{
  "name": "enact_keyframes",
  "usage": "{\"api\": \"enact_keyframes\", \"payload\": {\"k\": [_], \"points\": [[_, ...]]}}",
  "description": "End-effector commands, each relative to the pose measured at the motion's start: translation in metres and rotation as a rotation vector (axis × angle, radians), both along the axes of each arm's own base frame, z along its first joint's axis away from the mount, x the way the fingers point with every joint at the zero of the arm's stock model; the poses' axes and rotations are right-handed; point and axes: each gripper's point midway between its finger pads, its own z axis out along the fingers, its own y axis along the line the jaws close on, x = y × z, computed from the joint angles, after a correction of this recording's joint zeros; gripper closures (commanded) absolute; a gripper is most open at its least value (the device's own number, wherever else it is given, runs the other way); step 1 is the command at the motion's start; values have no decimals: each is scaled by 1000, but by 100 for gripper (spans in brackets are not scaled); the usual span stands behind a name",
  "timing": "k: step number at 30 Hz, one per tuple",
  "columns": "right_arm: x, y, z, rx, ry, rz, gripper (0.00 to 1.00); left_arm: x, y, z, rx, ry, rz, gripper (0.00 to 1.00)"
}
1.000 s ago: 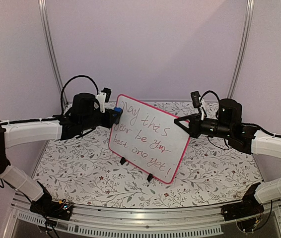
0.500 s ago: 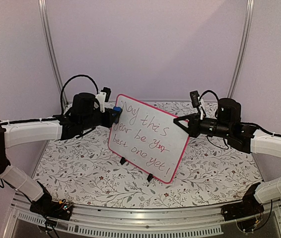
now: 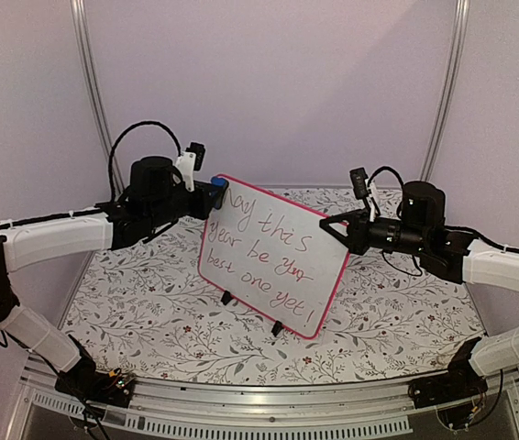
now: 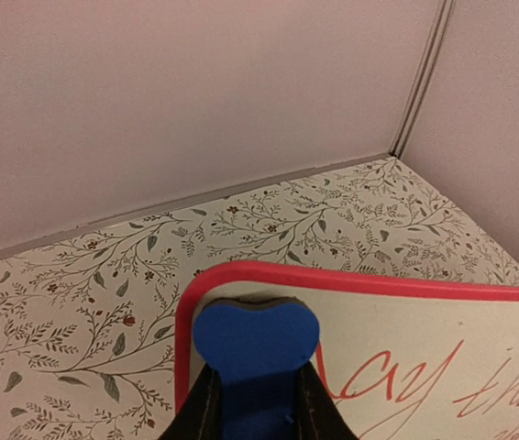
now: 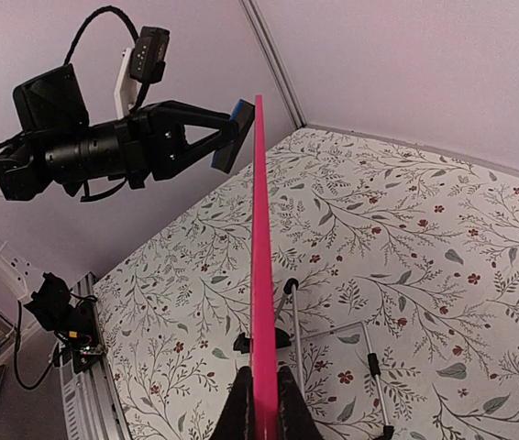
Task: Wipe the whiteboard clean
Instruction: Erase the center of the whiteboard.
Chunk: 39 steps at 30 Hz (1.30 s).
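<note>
The whiteboard (image 3: 273, 257), white with a pink-red frame and red handwriting, stands tilted on two black feet at the table's middle. My left gripper (image 3: 212, 194) is shut on a blue eraser (image 4: 255, 344), whose face presses against the board's top left corner (image 4: 206, 291). In the left wrist view the red writing (image 4: 397, 385) starts just right of the eraser. My right gripper (image 3: 335, 228) is shut on the board's right edge; the right wrist view looks along that pink edge (image 5: 261, 275) with my fingers (image 5: 239, 417) clamped either side of it.
A floral-patterned cloth (image 3: 149, 312) covers the table. Lilac walls with metal corner posts (image 3: 90, 82) close off the back and sides. A wire stand (image 5: 333, 335) props the board from behind.
My left gripper has lifted the eraser from the board's upper left edge up to its top left corner. The right arm and the board have stayed put.
</note>
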Motion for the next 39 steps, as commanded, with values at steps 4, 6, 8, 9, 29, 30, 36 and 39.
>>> {"api": "enact_keyframes", "payload": {"k": [4,6,8,9,29,30,36,39], "points": [[-24,12,-28,-84,48,123,100,0,-2,-5,-3,11,17,84],[-24,12,-28,-84,48,124,100,-3,2,-17,3,33,26,84],[-24,12,-29,-84,49,124,100,-5,5,-26,4,50,34,84],[-24,13,-29,-84,49,126,100,-7,5,-30,3,56,33,84],[-24,14,-31,-88,53,130,100,-18,13,-75,-13,150,53,85],[-24,14,-31,-88,53,130,100,-19,13,-77,-14,154,52,85],[-24,14,-31,-88,54,131,100,-22,12,-82,-27,170,46,86],[-24,14,-31,-89,55,131,100,-22,12,-79,-35,164,42,86]]}}
